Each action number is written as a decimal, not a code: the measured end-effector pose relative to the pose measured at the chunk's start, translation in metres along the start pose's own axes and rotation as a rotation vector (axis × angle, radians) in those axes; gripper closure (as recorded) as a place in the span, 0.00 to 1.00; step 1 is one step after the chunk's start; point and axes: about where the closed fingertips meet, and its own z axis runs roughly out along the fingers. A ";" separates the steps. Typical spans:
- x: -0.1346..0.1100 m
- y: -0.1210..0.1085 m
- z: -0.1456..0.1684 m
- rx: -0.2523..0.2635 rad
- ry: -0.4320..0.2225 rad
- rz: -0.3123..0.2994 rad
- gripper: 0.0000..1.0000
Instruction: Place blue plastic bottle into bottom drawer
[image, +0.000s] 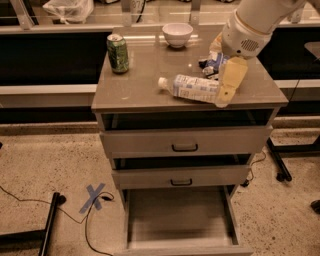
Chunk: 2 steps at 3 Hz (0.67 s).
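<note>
the gripper (226, 89) hangs over the right part of the cabinet top (135, 87), its pale tip pointing down and a little to the left, at the base end of the blue plastic bottle (192, 88). whether it is open or closed i cannot tell, and it does not appear to have hold of anything; i cannot tell either whether it touches the bottle or only hovers above it.

the bottle lies on its side near the front edge of the top. its long axis runs left to right, slightly skewed, with the white cap at the left and a bit farther back, and the base at the right under the gripper. so most of the bottle stretches away to the left of the tip; a grasp across the body would likely need a short shift leftward, closing across the long axis.

just behind the gripper lies a blue-and-white snack bag (214, 62). farther back stands a white bowl (177, 34), and a green soda can (118, 52) stands at the far left, well apart.

the bottom drawer (175, 215) is pulled out below, directly near-side of the bottle.
</note>
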 end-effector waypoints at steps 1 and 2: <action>-0.001 -0.035 0.055 -0.074 0.026 0.012 0.00; 0.003 -0.054 0.100 -0.145 0.028 0.058 0.01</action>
